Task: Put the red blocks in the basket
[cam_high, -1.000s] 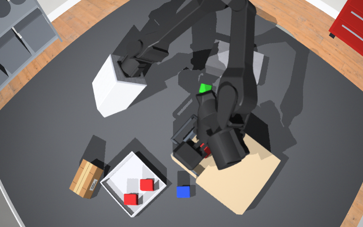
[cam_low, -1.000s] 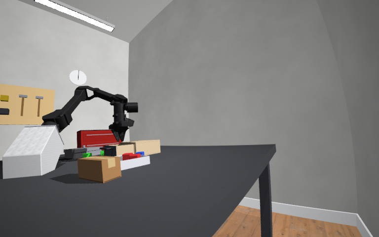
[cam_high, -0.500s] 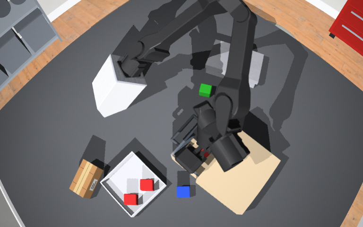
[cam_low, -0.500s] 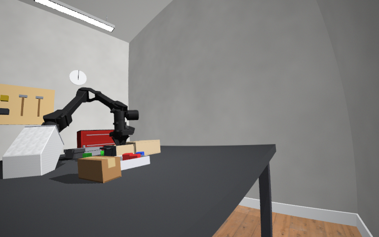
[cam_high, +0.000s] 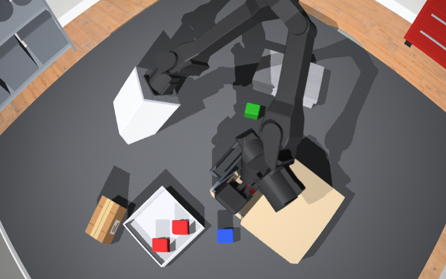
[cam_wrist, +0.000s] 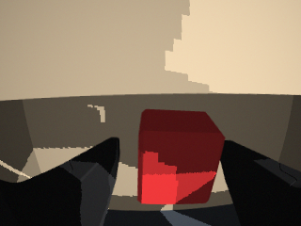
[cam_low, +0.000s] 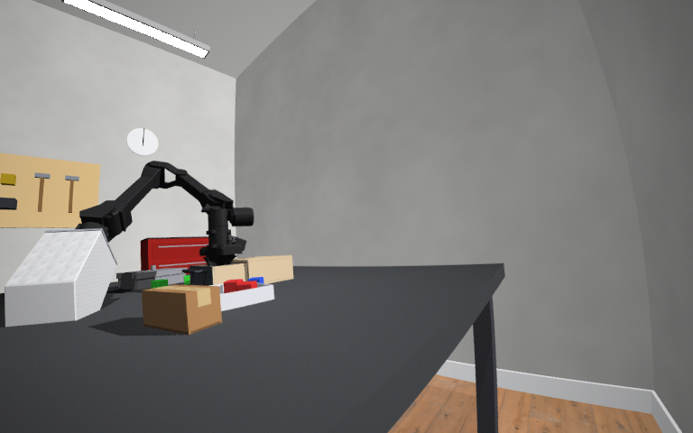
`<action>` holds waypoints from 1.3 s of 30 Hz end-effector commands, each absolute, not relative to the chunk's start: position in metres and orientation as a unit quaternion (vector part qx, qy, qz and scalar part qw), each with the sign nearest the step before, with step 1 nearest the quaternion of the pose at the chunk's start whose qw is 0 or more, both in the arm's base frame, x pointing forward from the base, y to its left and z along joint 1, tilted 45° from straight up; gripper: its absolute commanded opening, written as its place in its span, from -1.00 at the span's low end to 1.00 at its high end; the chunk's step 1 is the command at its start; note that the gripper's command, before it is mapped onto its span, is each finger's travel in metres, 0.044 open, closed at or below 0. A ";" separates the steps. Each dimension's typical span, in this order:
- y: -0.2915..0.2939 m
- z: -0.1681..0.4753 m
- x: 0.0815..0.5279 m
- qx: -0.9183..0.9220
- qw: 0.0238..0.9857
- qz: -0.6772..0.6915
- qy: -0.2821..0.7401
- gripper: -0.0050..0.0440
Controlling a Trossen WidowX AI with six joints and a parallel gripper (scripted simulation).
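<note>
Jaws (cam_high: 248,188) (cam_low: 220,259) spread, pointing down into the open drawer (cam_high: 212,193) (cam_low: 228,273) (cam_wrist: 136,217) of the tan cabinet (cam_high: 292,226) (cam_low: 273,269) (cam_wrist: 94,47). One red block (cam_high: 251,190) (cam_wrist: 176,157) sits inside the drawer and between the fingers, unpinched; wrist view shows a gap on its left side in frame. Contact at the other side: cannot tell.

White basket (cam_high: 143,205) (cam_low: 250,298) stands upright on the bench (cam_high: 65,157) (cam_low: 306,357), two red blocks inside: first block (cam_high: 180,227), second block (cam_high: 160,244), apart from each other.

Blue block (cam_high: 225,235) (cam_low: 256,280) lies between basket and cabinet, outside both. Top view: a green block (cam_high: 252,111) on the bench, beyond the drawer from the basket. Cardboard box (cam_high: 105,220) (cam_low: 181,308) rests just beside the basket. White slant-sided housing (cam_high: 147,115) (cam_low: 45,275) stands well apart from the cabinet.
</note>
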State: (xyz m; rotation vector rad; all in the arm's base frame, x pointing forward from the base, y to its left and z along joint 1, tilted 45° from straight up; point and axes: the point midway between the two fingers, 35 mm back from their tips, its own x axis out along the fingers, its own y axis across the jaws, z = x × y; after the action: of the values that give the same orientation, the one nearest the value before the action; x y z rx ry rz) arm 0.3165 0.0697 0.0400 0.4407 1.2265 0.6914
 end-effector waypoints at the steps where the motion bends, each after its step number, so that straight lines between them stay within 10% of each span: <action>1: 0.070 0.038 0.316 0.203 0.738 0.314 0.562 -0.80; 39: 0.010 0.099 0.301 0.203 0.738 0.314 0.562 -0.80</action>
State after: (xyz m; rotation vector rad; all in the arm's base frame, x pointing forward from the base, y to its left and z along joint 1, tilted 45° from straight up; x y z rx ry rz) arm 0.3016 0.0160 0.0899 0.4530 1.2387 0.6823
